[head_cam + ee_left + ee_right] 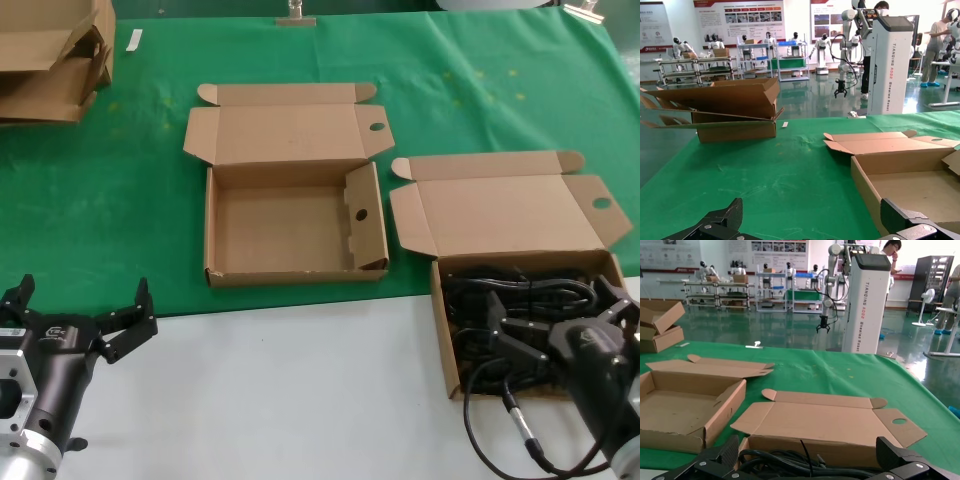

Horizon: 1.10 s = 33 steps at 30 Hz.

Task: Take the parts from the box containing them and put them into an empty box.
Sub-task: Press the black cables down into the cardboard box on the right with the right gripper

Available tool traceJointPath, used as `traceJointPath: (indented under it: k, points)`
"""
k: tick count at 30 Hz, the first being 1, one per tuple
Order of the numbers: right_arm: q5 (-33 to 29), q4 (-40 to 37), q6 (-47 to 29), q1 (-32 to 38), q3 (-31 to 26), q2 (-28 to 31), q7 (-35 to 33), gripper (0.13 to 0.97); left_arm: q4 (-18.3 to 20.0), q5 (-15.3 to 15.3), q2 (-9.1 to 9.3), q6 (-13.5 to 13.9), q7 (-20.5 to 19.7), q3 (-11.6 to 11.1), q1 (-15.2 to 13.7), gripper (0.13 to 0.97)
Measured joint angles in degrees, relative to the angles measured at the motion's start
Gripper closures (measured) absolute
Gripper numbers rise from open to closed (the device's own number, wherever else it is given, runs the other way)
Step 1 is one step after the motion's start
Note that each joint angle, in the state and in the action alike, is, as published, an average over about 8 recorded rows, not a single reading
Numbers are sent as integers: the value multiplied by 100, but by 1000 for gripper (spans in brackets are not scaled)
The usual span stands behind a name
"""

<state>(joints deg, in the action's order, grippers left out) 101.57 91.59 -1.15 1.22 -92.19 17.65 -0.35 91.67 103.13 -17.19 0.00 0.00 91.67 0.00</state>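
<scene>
**Right end effector over the cords**

Head view: right end effector (560, 318) spread wide above the parts (520, 300) in the box containing them (505, 215), near the table (300, 380) right front corner. Empty box (290, 225) mid-table. Left end effector (78, 312) wide apart, front left.

Right wrist view: cords coiled just beneath the spread fingers (715, 457).

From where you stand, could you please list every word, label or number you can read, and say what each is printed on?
"TIANQING A002", running down the side of the white cabinet behind the table; the smaller line beside it is too blurred to read.
Wall posters: print too small to read.
White label on the green cloth: nothing legible.
Cardboard boxes, cords and both grippers: no readable text.
</scene>
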Motion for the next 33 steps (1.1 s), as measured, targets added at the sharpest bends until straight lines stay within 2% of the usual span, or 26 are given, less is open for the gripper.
traceJointPath:
  k: [12,16,25,29,33]
  points:
    - [0,3,5,0,-8,9,0,129,0,0,0,0,0,0,0,132]
    - [15,88,75,-10,-178,214,-6,129,0,0,0,0,0,0,0,132]
    - [-122,573,86,-104,-734,1547,-198,129,0,0,0,0,0,0,0,132]
    - [-488,616,-241,37,-761,2222,-344,129,0,0,0,0,0,0,0,132]
    - [-1088,419,-744,480,-854,2729,-538,129,0,0,0,0,0,0,0,132]
